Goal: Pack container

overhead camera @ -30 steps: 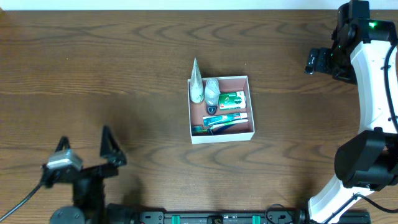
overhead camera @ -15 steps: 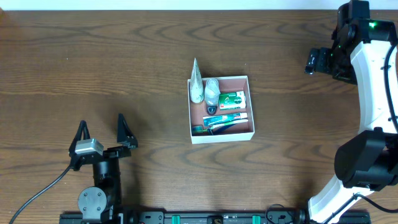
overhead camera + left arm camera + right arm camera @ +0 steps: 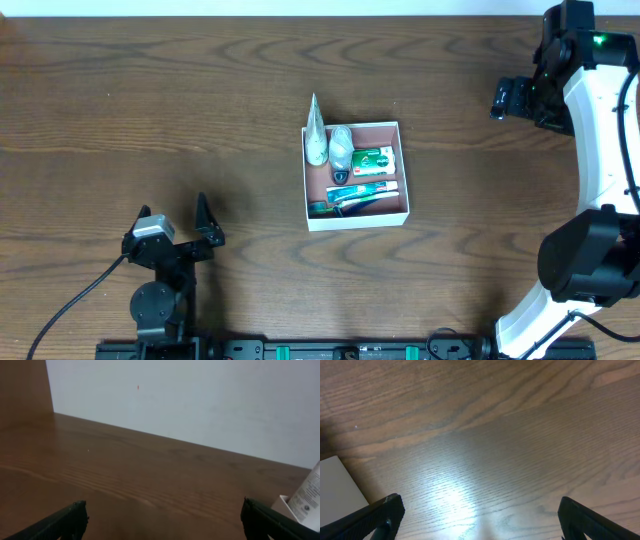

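Container point(image 3: 357, 221) interior: overhead only | left fingers point(image 3: 66, 520) spread | right fingers point(image 3: 385, 511) spread

1. Left wrist view: the container point(image 3: 283, 505) was cut off at the bottom-right corner, with only one white wall corner showing.
2. The white tube point(image 3: 311, 495) was cropped by the right edge, and its print was blurred.
3. The left gripper point(image 3: 162, 522) and right gripper point(image 3: 477, 520) showed fingertips only.
4. Right wrist view: a white slab point(image 3: 337, 492) was cut off at the left edge and could not be identified.
5. Overhead: the lettering on the green packet point(image 3: 372, 160) was too small to read.
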Controlling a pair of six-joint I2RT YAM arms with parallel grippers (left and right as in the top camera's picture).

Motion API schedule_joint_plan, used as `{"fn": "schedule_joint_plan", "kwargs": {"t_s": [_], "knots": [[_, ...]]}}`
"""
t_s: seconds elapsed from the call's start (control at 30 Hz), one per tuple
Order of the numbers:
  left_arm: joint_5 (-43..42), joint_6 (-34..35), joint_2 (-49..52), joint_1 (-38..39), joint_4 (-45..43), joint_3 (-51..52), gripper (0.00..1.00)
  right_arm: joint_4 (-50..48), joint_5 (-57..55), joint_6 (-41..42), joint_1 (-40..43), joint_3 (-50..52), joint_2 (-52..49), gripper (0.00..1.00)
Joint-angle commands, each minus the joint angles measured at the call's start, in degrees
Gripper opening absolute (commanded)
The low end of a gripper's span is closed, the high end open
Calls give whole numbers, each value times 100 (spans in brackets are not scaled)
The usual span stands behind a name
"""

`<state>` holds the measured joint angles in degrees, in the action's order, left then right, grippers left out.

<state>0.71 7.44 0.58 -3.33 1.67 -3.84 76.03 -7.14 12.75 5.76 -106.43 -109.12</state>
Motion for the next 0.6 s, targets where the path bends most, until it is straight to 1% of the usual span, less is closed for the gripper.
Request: {"fn": "schedule_joint_plan", "kwargs": {"t_s": [0.0,0.1,0.57], "knots": [[-514,-66,-48,-225,9,245,98,7,-33,-63,-15,-70,101,99],[-621,52,-48,-308,210,361,98,7,-33,-63,-15,-70,101,99],[-610,52,-35,-313,197,361,98,7,-33,-63,-15,-70,101,99]]}}
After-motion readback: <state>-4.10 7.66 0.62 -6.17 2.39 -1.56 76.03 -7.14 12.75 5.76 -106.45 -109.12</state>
